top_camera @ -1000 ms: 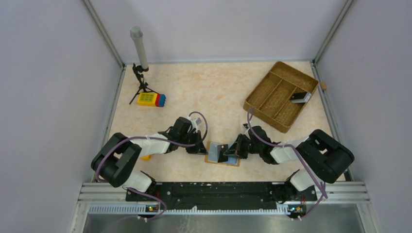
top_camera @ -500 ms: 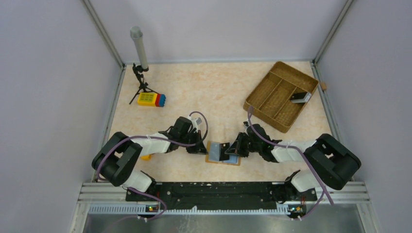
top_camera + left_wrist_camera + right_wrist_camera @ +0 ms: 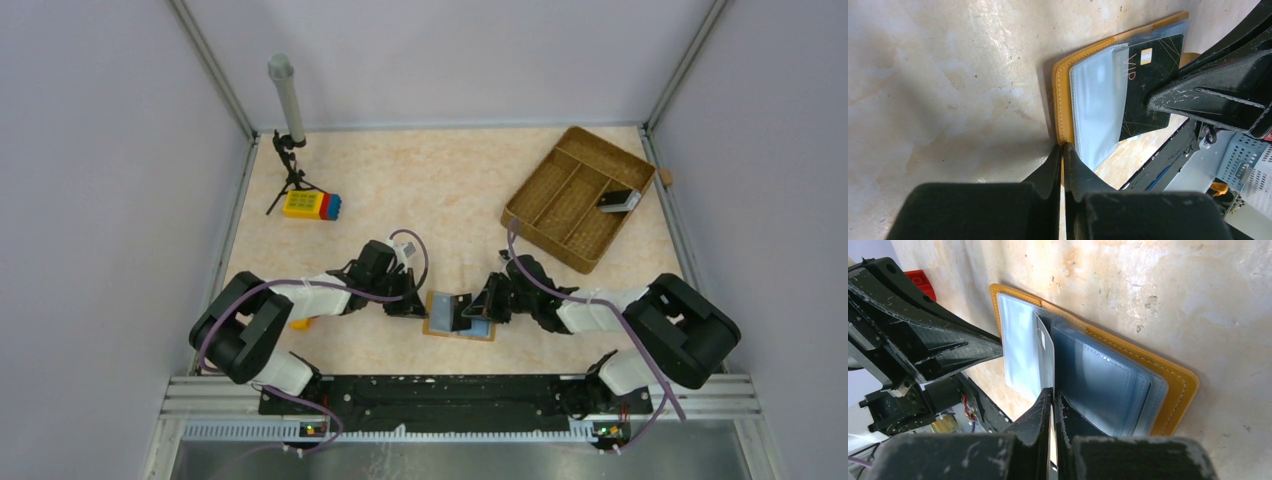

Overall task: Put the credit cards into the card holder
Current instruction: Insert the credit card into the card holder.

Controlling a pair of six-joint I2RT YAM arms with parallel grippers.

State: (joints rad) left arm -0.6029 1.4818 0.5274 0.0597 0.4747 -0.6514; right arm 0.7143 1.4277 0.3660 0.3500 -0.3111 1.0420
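Leaning low over card holder (image 3: 1062, 95), left jaws clenched at edge, right jaws gripping black card (image 3: 1147, 87)

Two matching arms on show here. The left arm (image 3: 300, 298) and right arm (image 3: 612, 310) both have white shells running between chunky, rounded black joint housings. A thin purple cable (image 3: 408, 233) trails along each one, looping loose near the wrist. Both bolt onto a long black base rail (image 3: 430, 395) backed by ribbed aluminium. In close now, the left fingers (image 3: 1045, 172) are matte black wedges with a grainy finish, tapering to thin tips. The right fingers (image 3: 1040, 412) are the same black wedge shape, and they're flecked all over with pale scuffs and scratches, with raised ribs moulded along their outer faces.
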